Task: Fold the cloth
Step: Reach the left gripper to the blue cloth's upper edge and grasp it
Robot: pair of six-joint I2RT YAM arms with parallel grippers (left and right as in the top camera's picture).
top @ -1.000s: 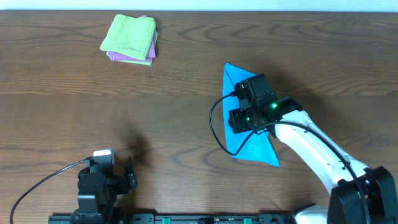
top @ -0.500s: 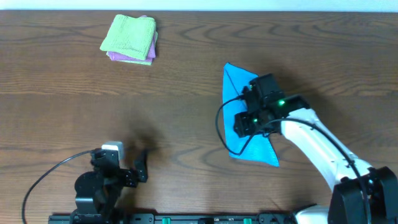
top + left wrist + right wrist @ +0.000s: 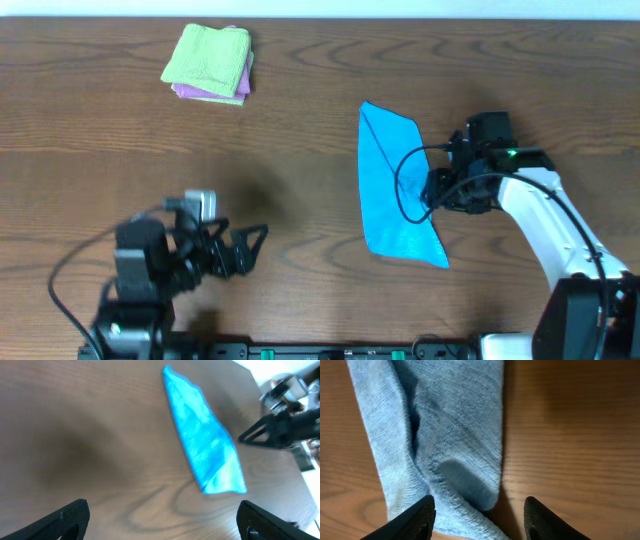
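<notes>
A blue cloth (image 3: 395,190) lies folded in a long narrow shape on the brown table, right of centre. It also shows in the left wrist view (image 3: 202,442) and the right wrist view (image 3: 440,440). My right gripper (image 3: 437,190) is open at the cloth's right edge, its fingers (image 3: 410,520) apart above a rounded folded corner and holding nothing. My left gripper (image 3: 245,250) is open and empty over bare table at the lower left, well left of the cloth.
A stack of folded cloths, green (image 3: 207,58) over purple, lies at the far left back of the table. Black cables run from both arms. The table's front edge is close behind the left arm.
My right gripper has moved right, off the cloth's middle to its right edge, leaving the cloth flat. My left arm has risen and swung forward to the right.
</notes>
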